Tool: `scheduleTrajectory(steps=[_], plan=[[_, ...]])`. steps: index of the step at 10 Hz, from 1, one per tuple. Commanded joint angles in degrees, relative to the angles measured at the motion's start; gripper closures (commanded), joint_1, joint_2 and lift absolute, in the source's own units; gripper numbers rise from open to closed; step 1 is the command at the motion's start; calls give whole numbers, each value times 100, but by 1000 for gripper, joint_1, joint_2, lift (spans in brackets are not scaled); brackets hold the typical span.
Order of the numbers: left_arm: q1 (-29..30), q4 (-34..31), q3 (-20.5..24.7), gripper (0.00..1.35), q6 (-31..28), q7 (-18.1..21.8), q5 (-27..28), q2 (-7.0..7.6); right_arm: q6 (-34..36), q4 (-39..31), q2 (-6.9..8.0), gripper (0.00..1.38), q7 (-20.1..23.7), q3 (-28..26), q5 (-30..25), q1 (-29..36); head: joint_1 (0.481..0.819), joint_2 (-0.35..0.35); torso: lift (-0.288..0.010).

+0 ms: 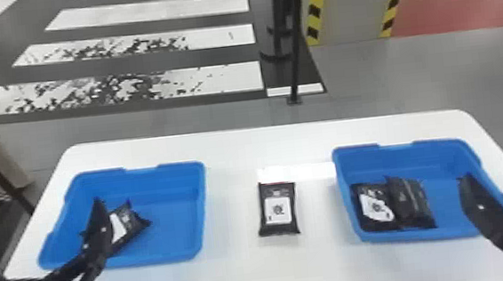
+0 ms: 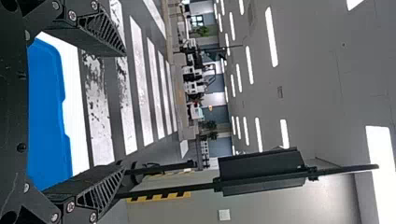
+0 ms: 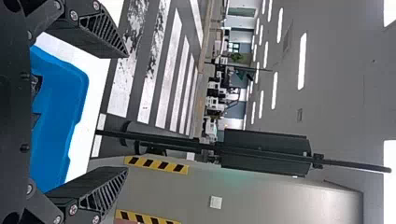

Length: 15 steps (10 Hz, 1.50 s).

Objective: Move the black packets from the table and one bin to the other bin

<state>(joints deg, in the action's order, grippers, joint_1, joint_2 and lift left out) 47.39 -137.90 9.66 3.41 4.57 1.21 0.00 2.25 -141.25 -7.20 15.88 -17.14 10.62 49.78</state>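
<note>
Gripping nothing with spread left claw (image 2: 124, 111); one packet (image 1: 128, 221) in left bin (image 1: 174, 179). Still to move: counter (image 1: 251, 276) packet (image 1: 277, 210), plus one bin's contents, target unclear. In right bin (image 1: 437, 156), two packets (image 1: 411, 203); right claw (image 3: 127, 112) open, empty.

We seem to be in a large indoor hall, perhaps a lab's test floor. Beyond the tabletop's (image 1: 238, 146) far edge we see a painted crosswalk (image 1: 152, 10) and a pillar (image 1: 345, 2) with yellow-and-black striped edges; past its far right corner, a red band (image 1: 465, 10). Ceiling lights (image 2: 271, 37) run in rows.
</note>
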Motion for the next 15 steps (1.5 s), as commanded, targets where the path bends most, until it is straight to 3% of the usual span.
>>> scheduleTrajectory(steps=[1, 6, 8, 10, 12, 15], plan=[[0, 30, 5, 182, 53, 0, -18, -15, 0, -1, -10, 165, -6, 0, 12, -14, 695, 4, -110], [-14, 100, -6, 183, 123, 18, -87, -15, -56, 56, -10, 165, -14, -23, -68, -84, 695, 0, -110], [-28, 128, -6, 183, 137, 27, -110, -15, 562, -155, -124, 165, -14, 114, -68, -211, 695, -2, -110], [-56, 156, -40, 183, 95, 44, -110, -15, 1434, -169, -458, 163, 355, 469, -331, -1026, 695, 26, -110], [-98, 184, -63, 182, 81, 53, -133, -15, 2053, 365, -502, 165, 812, 731, -639, -2194, 695, 79, -110], [-113, 255, -97, 183, 39, 62, -144, -15, 2419, 2039, -625, 165, 1049, 1417, -868, -3642, 695, 89, -110]])
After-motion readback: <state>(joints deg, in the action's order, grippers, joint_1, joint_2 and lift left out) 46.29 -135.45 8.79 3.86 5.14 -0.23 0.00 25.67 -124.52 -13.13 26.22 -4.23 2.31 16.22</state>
